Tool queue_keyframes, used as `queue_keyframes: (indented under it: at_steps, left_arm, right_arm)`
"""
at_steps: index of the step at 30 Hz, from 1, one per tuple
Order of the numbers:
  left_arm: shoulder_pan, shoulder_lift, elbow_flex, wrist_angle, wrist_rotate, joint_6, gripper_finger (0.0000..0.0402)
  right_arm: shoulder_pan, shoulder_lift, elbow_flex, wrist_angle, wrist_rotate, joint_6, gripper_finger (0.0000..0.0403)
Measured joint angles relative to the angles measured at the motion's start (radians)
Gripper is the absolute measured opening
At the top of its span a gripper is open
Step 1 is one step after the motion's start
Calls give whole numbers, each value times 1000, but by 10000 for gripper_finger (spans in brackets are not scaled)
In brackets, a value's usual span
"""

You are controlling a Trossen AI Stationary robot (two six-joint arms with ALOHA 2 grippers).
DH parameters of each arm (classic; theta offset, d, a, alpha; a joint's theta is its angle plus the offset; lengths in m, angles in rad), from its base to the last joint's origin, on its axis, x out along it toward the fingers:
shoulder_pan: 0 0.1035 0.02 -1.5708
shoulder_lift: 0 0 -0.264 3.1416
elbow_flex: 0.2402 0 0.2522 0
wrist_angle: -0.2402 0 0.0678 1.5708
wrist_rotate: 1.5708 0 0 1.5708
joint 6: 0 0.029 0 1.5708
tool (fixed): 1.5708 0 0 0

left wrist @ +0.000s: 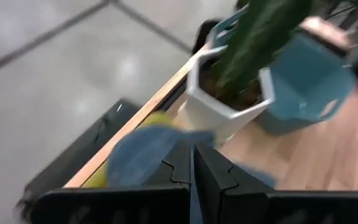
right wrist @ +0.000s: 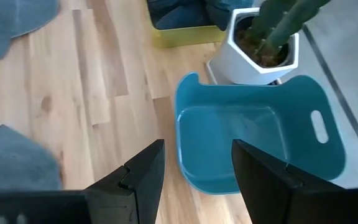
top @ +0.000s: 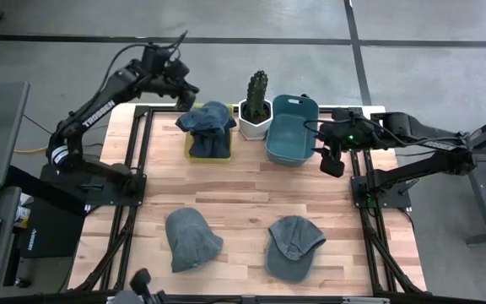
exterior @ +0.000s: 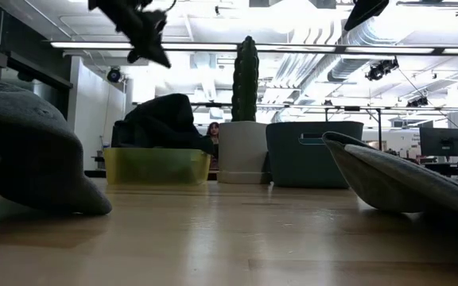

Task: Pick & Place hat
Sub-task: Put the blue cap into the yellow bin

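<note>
Denim hats: two soft blue hats lie on the near counter (top: 251, 190), a cap (top: 191, 239) to the left and a cap (top: 293, 246) to the right, brim pointing near.
Filled bin: yellow bin (top: 194, 152) at far left already holds hats (top: 208, 125).
Left pincer (top: 181, 91): closed, empty, above the yellow bin.
Right pincer (top: 332, 162): open, empty, beside the hard teal bin (top: 291, 128); it looks nearer to the right cap than the left pincer is.
Cactus (top: 256, 91): in a white pot, between the bins.

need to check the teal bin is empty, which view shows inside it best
The right wrist view: it looks down into the teal bin, whose floor shows bare. The high view also shows the inside, smaller, with the right gripper beside its rim. The low view shows only its outer wall; the left wrist view, a blurred part.
</note>
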Motion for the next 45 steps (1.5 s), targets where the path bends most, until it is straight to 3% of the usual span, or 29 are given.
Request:
queue_keyframes:
  at_steps: [5,12,15,30,45]
  left_arm:
    - [77,80,-1,-101,10,58,0]
    - [86,212,-1,-103,23,122,0]
    - [61,259,-1,-100,67,152,0]
    - [-101,445,-1,-89,-63,220,0]
    - [-136,552,3,-86,-100,164,0]
  right_arm:
    - [0,0,0,5,44,50,181]
    - [0,0,0,71,47,73,181]
    - [0,0,0,95,49,81,181]
    - [0,0,0,107,70,84,181]
    - [0,0,0,105,70,83,181]
